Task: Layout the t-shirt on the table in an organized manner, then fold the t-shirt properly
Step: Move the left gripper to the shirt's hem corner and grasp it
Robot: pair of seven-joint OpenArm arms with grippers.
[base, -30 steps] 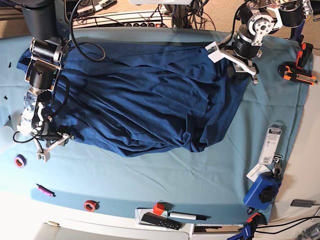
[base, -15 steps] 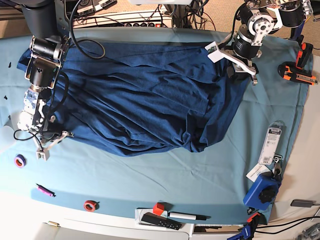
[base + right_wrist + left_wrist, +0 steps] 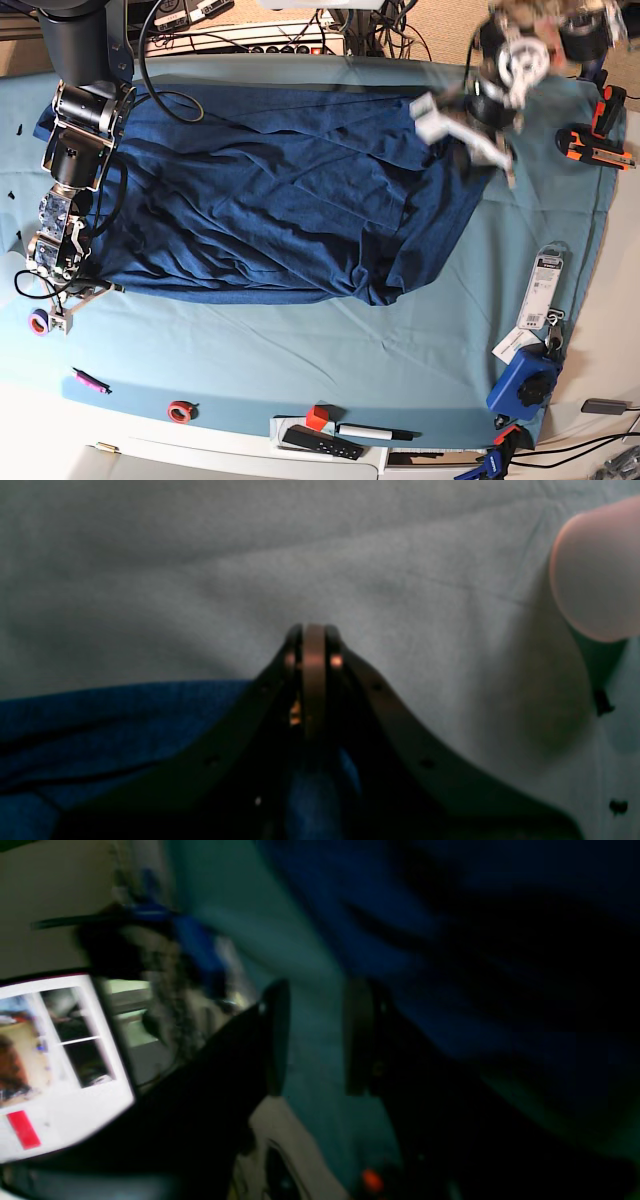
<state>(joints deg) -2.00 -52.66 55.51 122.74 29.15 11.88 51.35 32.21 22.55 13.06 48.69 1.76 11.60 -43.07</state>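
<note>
Shirt (image 3: 270,190) pinned at one corner only.
Right gripper (image 3: 314,645) clamps its hem; left gripper (image 3: 312,1040) gapes empty across the shirt — pulling now could bunch it.

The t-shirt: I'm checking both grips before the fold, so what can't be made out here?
- Left gripper: base view blurred by motion; wrist view dark, any cloth between the fingers unclear.
- Right gripper: its own fingers hide whether the t-shirt is pinched.
</note>
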